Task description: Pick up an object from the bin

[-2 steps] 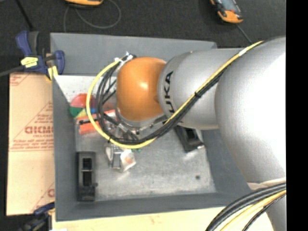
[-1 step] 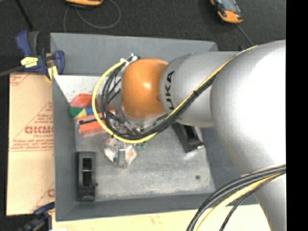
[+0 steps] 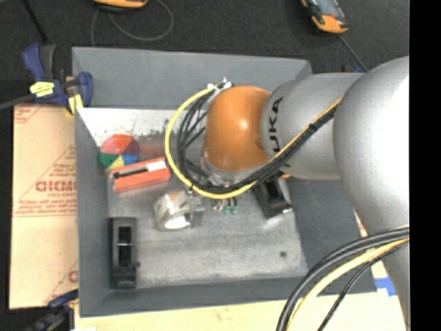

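The gripper (image 3: 218,196) hangs low over the middle of the bin (image 3: 193,64), tucked beneath the arm's round orange cover (image 3: 234,129). Whether it is open or closed cannot be told from here, and nothing can be seen in its hold. A loop of yellow and black cables (image 3: 173,143) curls round the left side of the cover, and the silver arm (image 3: 331,129) reaches in from the right.

Five things lie on the grey floor of the bin, none heaped on another apart from those in the upper left corner.

One silver roll (image 3: 172,211), shiny like metal tape, lies just left of the gripper and slightly nearer the front wall. It is the closest thing to the gripper on that side.

One black block (image 3: 272,197) with a pale underside lies just right of the gripper, partly under the arm.

One orange box (image 3: 141,176), long and flat with a pale strip along its top edge, lies up and to the left of the silver roll, close to it.

One round toy (image 3: 118,152) in red, green, yellow and blue segments sits in the upper left corner, touching the orange box.

One black holder (image 3: 122,252), tall and slotted, stands alone in the lower left corner, well apart from the gripper.
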Robot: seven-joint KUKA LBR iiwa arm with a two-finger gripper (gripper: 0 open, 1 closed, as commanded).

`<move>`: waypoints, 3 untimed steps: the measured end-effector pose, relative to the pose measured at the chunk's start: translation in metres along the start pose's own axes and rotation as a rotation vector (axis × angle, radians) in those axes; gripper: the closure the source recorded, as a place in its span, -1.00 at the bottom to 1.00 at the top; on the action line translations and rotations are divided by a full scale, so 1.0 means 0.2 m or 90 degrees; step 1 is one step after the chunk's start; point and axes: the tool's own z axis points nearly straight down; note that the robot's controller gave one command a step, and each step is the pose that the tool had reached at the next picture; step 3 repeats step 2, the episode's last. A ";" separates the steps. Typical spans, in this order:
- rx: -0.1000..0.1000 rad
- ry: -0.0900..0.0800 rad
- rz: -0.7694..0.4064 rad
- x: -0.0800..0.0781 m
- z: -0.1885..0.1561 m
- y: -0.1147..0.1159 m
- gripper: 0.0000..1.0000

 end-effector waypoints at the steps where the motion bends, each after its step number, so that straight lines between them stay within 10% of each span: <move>1: 0.000 0.000 0.001 0.00 0.00 0.00 1.00; 2: 0.000 -0.002 0.011 -0.15 -0.75 -0.02 1.00; 3: 0.000 -0.002 0.011 -0.15 -0.75 -0.02 1.00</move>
